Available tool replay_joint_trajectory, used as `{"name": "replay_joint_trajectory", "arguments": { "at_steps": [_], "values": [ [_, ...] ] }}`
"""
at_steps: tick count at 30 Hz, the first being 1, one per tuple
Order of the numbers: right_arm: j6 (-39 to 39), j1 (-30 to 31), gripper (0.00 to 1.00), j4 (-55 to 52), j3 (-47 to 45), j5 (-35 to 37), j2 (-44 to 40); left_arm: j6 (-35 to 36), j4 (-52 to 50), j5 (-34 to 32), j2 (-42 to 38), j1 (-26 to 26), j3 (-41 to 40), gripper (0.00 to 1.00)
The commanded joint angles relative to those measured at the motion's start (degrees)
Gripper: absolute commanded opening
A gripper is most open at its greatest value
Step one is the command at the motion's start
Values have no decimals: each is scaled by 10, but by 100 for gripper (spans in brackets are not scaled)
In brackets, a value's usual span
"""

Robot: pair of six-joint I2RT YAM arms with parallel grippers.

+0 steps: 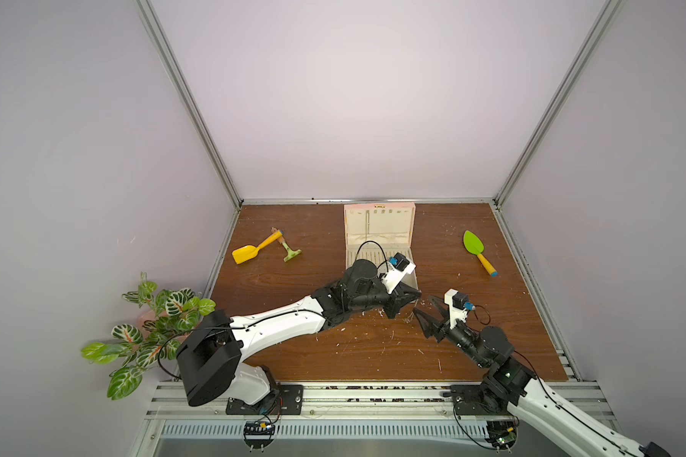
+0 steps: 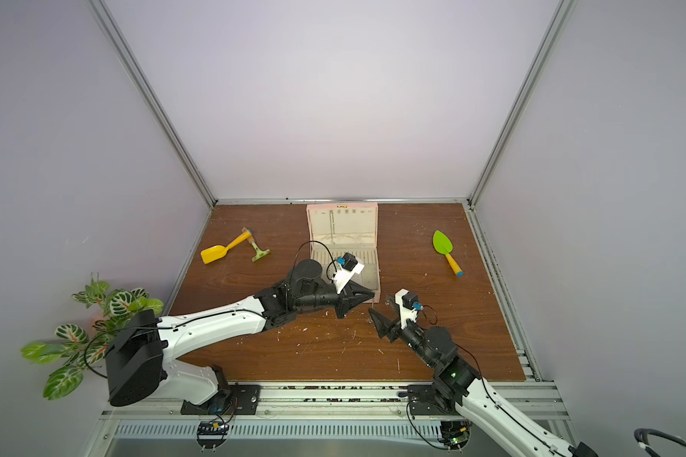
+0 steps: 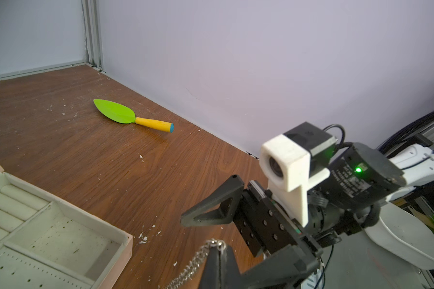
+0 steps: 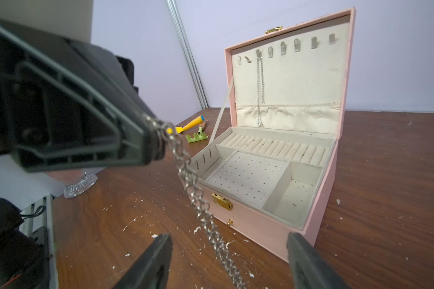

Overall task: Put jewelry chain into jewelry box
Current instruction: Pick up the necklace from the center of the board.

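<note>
Left claw (image 4: 158, 142) is pinching the top end of the chain (image 4: 198, 200), which is hanging just beside a near corner of the open box (image 4: 261, 225) and running down between the right claw's (image 4: 228, 240) jaws; these are standing wide, not gripping. I am judging the carry as under way. Next I am closing the right claw on the chain, then opening the left claw to hand it over.

Lab test cell: aluminium frame (image 1: 187, 99), plain walls (image 1: 365, 99), rail-mounted arms (image 1: 278, 324).
</note>
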Motion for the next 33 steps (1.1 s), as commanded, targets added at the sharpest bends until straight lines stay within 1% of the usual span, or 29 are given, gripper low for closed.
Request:
{"name": "replay_joint_trajectory", "arguments": {
  "at_steps": [1, 5, 8, 13, 19, 26, 29, 33],
  "values": [
    [-39, -1, 73, 115, -13, -23, 14, 17, -20, 31, -10, 6, 25, 1],
    [-61, 0, 67, 162, -8, -27, 72, 20, -30, 49, -8, 6, 43, 1],
    [-63, 1, 59, 202, -8, -21, 113, 22, -36, 52, -10, 6, 51, 1],
    [-61, 1, 49, 225, 0, -16, 157, 30, -45, 49, -17, 6, 60, 1],
    [-59, 0, 40, 219, 3, -2, 165, 37, -53, 33, -31, 5, 59, 1],
    [-60, 0, 32, 207, 5, 9, 165, 30, -43, 37, -44, 6, 51, 1],
    [-60, 0, 26, 207, 12, 7, 167, 26, -42, 39, -43, 6, 48, 1],
    [-61, -1, 23, 209, 21, 7, 167, 20, -35, 42, -46, 6, 39, 1]
  ]
}}
